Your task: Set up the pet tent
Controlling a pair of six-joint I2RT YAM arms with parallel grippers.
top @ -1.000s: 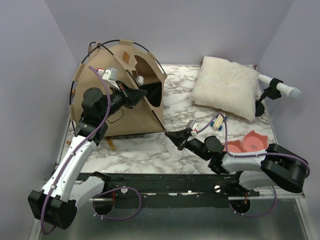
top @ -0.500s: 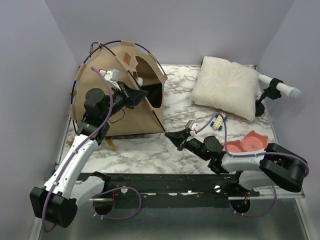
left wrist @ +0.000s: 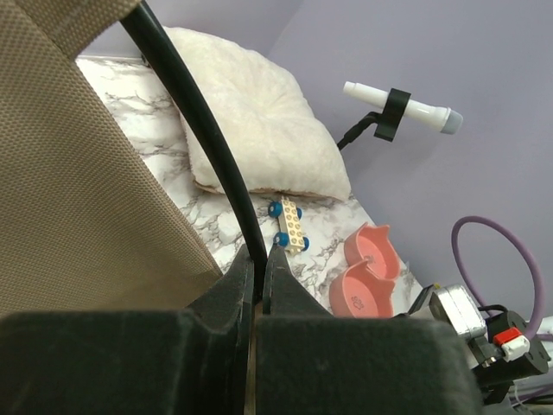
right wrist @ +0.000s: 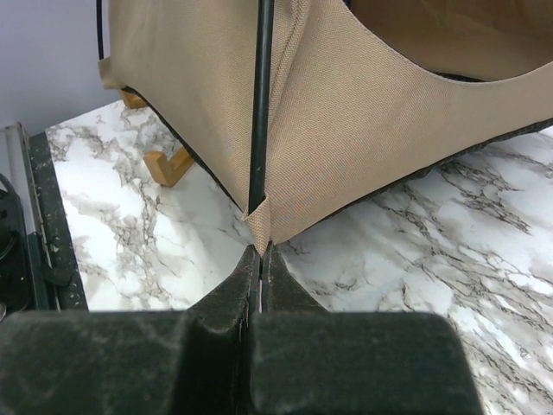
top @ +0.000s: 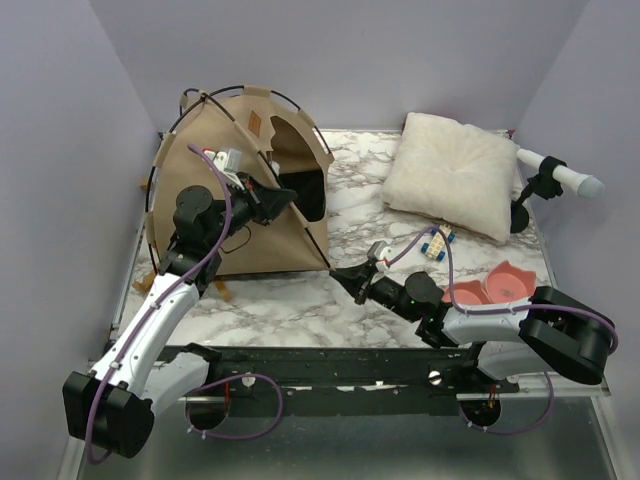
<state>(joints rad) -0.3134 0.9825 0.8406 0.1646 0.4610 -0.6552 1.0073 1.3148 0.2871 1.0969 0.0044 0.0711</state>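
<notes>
I see the pet tent (top: 280,245) standing at about ten o'clock on the marble table (top: 300,300), its arched doorway (top: 300,165) turned toward the white pillow (top: 450,175) at one o'clock. My left claw (left wrist: 257,259) is clamped on a black pole (left wrist: 207,147) beside that doorway. My right claw (right wrist: 259,255) is pinched together on the tent's bottom corner nearest me, where pole meets fabric.

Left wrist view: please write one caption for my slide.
The left jaws pinch a black pole of the pet tent; white pillow, pink bowl beyond.
</notes>
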